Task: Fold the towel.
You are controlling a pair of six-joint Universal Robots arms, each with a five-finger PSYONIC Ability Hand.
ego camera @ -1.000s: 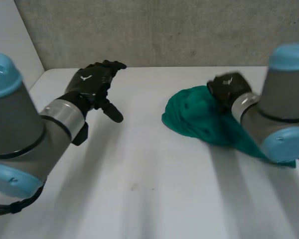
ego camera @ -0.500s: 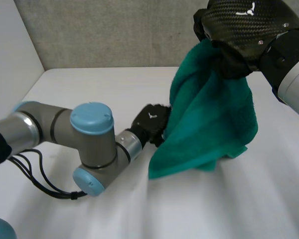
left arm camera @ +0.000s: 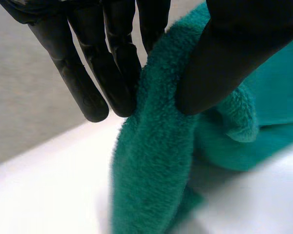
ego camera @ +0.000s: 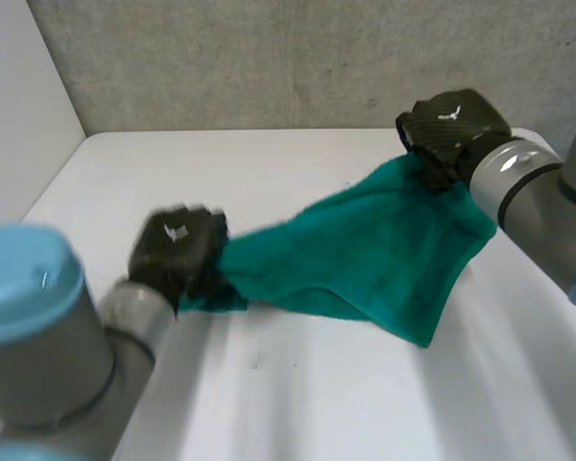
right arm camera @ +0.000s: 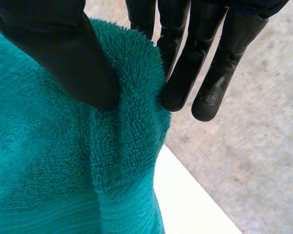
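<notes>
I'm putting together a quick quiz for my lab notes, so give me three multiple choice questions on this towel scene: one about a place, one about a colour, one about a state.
1. Where is the towel?
A. Stretched between both hands
B. Flat under one palm
C. Folded in a neat stack

2. What colour is the towel?
A. White
B. Teal green
C. Red

3. What is the left hand doing?
A. Hovering open
B. Pinching the towel's end
C. Curled shut on nothing

Answers:
1 A: the head view shows it spanning from the left hand to the right hand.
2 B: it is teal green in every view.
3 B: its wrist view shows the cloth between thumb and fingers.
</notes>
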